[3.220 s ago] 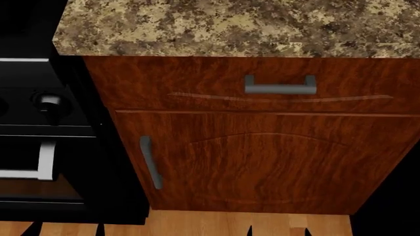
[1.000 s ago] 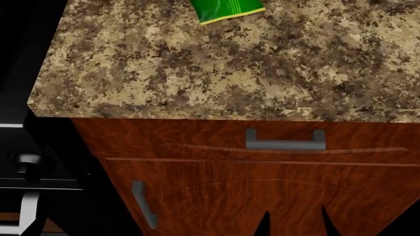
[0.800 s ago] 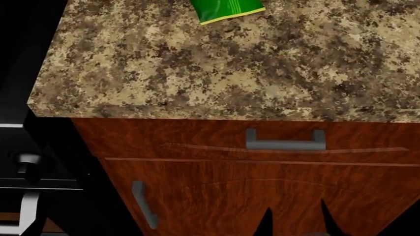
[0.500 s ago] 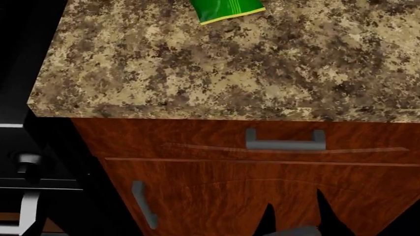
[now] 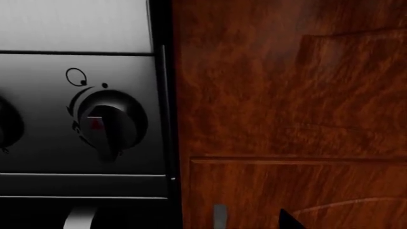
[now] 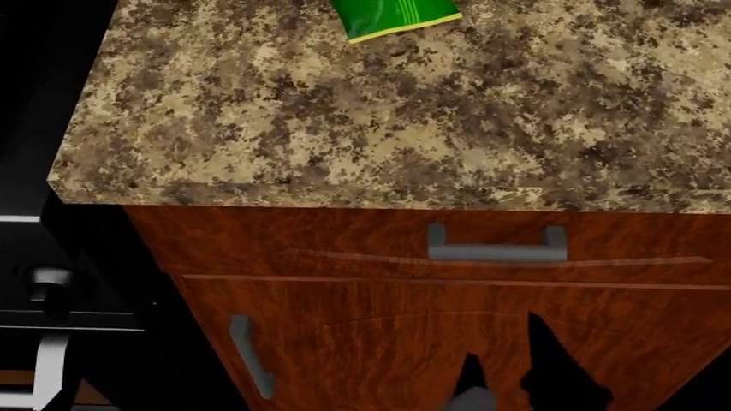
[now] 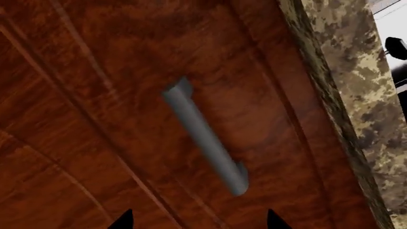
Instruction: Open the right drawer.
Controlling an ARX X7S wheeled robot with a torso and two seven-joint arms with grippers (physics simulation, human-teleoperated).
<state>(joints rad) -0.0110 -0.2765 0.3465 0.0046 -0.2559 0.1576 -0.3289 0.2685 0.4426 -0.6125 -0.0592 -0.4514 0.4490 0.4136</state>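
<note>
Looking down from the head cam, I see the right drawer [image 6: 377, 240] shut flush under the speckled counter [image 6: 342, 128], its grey handle [image 6: 497, 247] untouched. My right gripper [image 6: 502, 372] sits below it in front of the cabinet door [image 6: 377, 334], fingers spread apart, holding nothing. Left gripper: can't tell, only a dark tip shows in its wrist cam.
</note>
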